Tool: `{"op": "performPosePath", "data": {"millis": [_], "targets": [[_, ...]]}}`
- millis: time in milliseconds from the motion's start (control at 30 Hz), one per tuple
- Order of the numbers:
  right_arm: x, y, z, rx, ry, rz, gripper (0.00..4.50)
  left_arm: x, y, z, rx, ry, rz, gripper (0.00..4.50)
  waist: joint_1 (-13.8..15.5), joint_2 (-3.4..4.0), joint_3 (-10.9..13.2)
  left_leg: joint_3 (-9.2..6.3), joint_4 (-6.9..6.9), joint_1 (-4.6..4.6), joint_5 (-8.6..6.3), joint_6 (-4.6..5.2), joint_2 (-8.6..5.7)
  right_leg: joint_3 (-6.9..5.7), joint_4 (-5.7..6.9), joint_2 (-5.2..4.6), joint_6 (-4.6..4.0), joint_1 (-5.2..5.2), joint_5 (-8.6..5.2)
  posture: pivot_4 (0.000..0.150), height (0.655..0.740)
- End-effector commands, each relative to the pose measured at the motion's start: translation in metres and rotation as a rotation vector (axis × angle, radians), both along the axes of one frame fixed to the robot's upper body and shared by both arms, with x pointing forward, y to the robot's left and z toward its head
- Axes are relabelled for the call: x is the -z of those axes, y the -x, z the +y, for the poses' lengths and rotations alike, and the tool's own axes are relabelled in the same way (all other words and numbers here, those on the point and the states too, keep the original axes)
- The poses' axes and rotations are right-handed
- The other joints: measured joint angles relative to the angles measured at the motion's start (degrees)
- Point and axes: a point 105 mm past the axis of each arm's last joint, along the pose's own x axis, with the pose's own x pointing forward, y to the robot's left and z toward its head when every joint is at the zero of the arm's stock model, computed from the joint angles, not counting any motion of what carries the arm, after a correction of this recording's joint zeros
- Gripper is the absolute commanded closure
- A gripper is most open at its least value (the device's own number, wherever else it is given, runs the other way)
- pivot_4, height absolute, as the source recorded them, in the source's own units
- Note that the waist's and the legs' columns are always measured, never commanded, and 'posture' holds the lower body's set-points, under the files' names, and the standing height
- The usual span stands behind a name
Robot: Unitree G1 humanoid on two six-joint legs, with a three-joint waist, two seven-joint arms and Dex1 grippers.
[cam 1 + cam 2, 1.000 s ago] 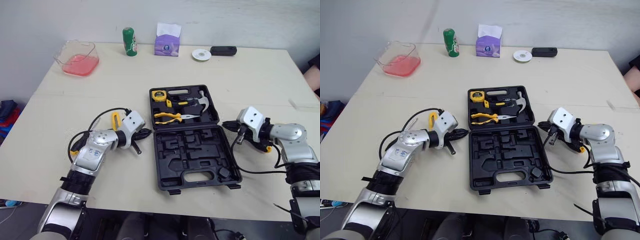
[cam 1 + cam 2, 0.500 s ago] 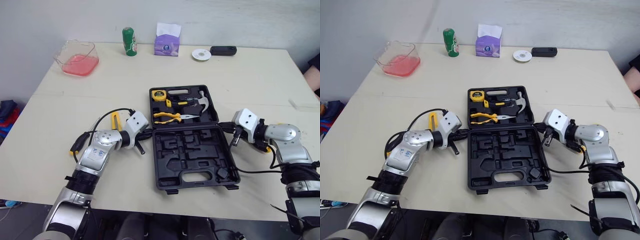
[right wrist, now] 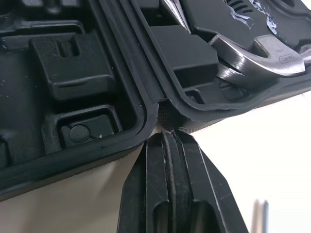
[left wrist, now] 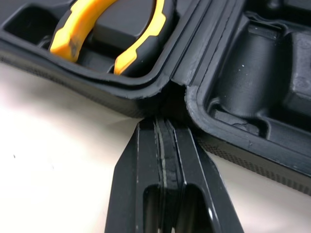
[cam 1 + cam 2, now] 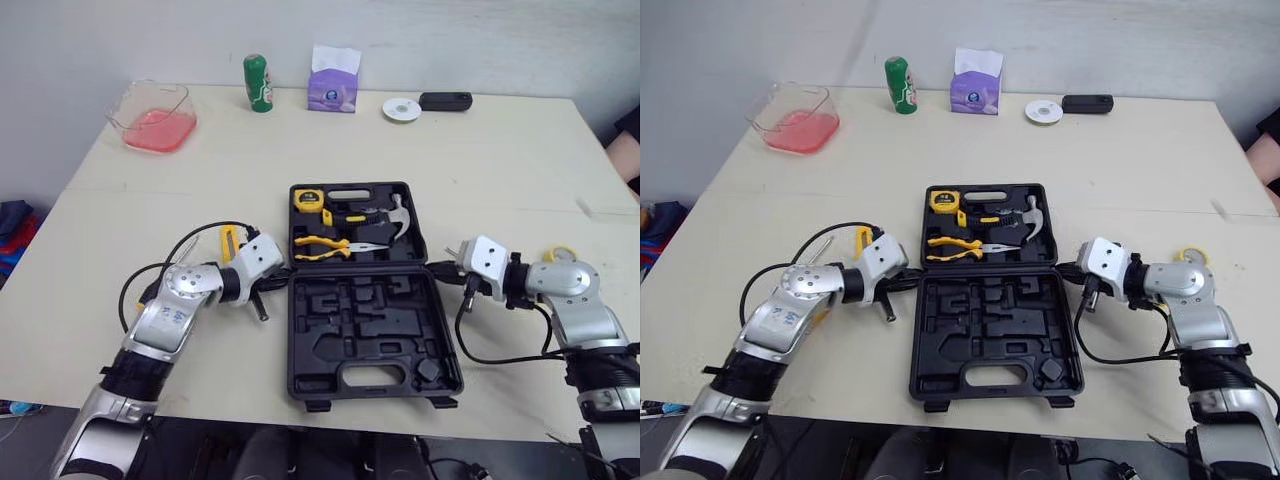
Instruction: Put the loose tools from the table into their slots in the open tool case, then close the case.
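Left eye view, open tool case, green can, tissue box behind

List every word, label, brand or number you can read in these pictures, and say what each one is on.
No text reads clearly enough to quote.
Printing on the green can: too small to read.
Label on the purple tissue pack: too blurred to read.
Round label on the yellow tape measure: too small to read.
Stamped marking on the head of the hammer: too blurred to read.
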Motion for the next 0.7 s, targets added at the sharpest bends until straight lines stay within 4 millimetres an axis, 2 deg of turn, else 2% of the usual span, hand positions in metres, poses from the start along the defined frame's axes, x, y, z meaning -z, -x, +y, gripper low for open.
{"op": "performPosePath", "data": {"millis": [33, 267, 700], "targets": [[-0.012, 0.013, 0.022, -0.098, -0.025, -0.033, 4.5, -0.015, 0.011, -0.011, 0.08, 0.012, -0.059, 4.43, 0.02, 0.0, 0.0, 0.0, 0.0, 0.01, 0.0, 0.0, 0.0, 0.0, 0.01, 0.0, 0.0, 0.0, 0.0, 0.15, 0.74], [-0.002, 0.036, 0.03, -0.107, -0.039, 0.023, 4.5, -0.004, 0.023, 0.005, 0.053, -0.025, -0.002, 4.43, 0.04, 0.0, 0.0, 0.0, -0.07, 0.02, -0.03, -0.04, 0.02, 0.05, -0.04, 0.04, 0.0, -0.01, 0.0, 0.15, 0.74], [0.0, 0.034, 0.028, -0.069, -0.047, 0.035, 4.5, -0.006, 0.021, 0.006, 0.028, -0.011, -0.018, 4.43, 0.32, 0.0, 0.0, 0.06, 0.03, 0.06, -0.04, -0.04, 0.04, 0.18, 0.04, 0.07, -0.01, 0.0, 0.01, 0.15, 0.74]]}}
